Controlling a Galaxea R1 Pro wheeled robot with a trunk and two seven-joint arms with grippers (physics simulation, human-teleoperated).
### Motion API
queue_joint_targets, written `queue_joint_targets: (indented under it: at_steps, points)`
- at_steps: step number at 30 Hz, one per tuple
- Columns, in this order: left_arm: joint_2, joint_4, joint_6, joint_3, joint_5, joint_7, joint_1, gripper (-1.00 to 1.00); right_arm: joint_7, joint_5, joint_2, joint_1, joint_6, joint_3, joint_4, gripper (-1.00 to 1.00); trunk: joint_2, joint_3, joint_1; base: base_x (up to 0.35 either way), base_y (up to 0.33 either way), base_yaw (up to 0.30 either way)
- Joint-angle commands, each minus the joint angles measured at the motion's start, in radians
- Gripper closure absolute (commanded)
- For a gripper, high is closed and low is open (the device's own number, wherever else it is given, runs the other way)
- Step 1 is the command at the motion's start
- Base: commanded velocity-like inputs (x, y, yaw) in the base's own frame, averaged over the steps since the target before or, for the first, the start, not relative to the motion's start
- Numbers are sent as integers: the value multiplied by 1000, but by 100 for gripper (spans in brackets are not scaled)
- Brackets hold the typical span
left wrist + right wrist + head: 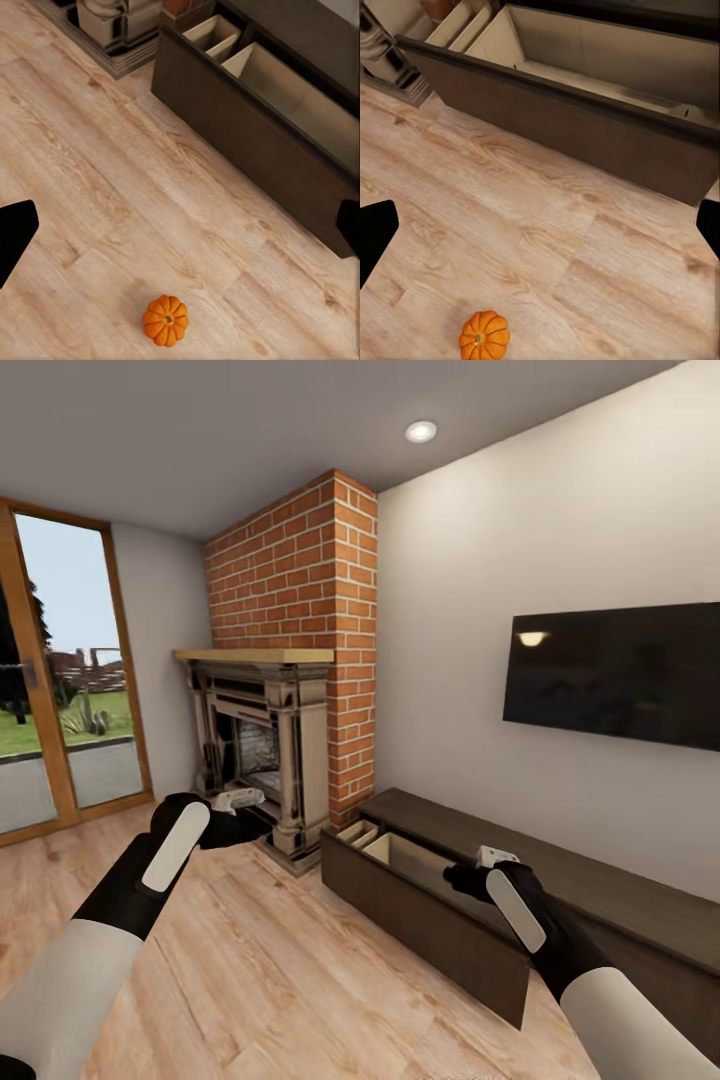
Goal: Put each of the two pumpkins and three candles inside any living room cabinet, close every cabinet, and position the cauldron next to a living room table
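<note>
An orange ribbed pumpkin lies on the wood floor, a short way in front of the cabinet. The dark-brown cabinet runs along the right wall, and its pull-out front stands open, showing pale compartments. My left gripper hangs open above the floor with nothing between its fingers. My right gripper is open too, over the floor in front of the open drawer. Pale candles sit inside the drawer. The cauldron and table are out of view.
A brick chimney with a stone fireplace stands in the corner left of the cabinet. A dark TV hangs on the wall above the cabinet. A glass door is at the far left. Wood floor stretches between.
</note>
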Motion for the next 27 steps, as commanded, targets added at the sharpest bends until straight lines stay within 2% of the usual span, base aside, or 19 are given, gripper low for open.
queue_joint_targets:
  at_steps: [1, 8, 27]
  points:
    - [1, -1, 1, -2, 11, 10, -1, -100, -10, -11, -1, -1, 0, 4, -1, -100, -1, -1, 0, 0, 148, -288]
    - [1, -1, 1, -3, 13, 10, 0, -100, -10, -11, -1, -1, 0, 4, 2, -100, -1, 2, 0, 0, 93, -288]
    - [0, -3, 1, -4, 14, 10, 0, -100, -11, -11, -1, -1, 0, 4, 7, -100, -1, 10, 0, 0, 5, -288]
